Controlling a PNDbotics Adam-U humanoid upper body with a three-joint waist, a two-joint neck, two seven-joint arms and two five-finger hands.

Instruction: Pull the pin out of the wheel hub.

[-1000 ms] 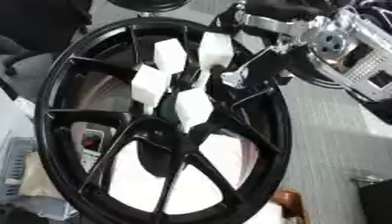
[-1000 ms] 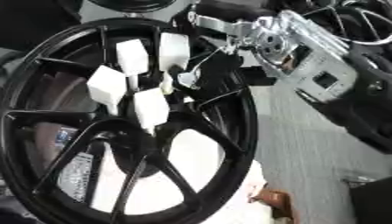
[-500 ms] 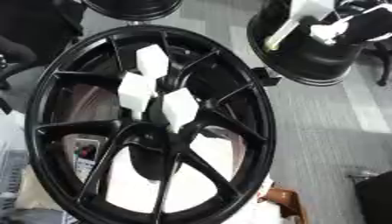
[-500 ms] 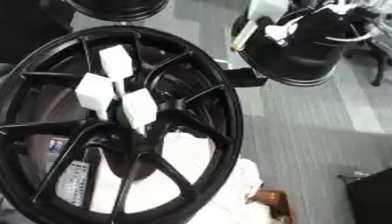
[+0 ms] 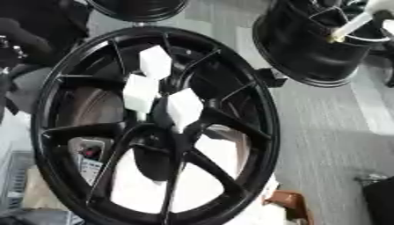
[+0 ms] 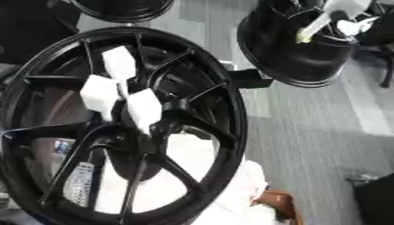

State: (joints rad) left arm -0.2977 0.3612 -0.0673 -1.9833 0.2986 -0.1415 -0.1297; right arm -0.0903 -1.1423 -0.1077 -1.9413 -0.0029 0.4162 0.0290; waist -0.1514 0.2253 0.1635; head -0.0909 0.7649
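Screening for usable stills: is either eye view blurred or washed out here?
Left eye view: motion-soft overall, the white blocks on the black wheel bleached without surface detail. Right eye view: equally soft, the white pin at the top right smeared, the spokes nearly pure black.

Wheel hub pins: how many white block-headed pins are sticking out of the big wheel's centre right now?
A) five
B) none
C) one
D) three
D: three white block-headed pins cluster at the hub of the big black wheel.
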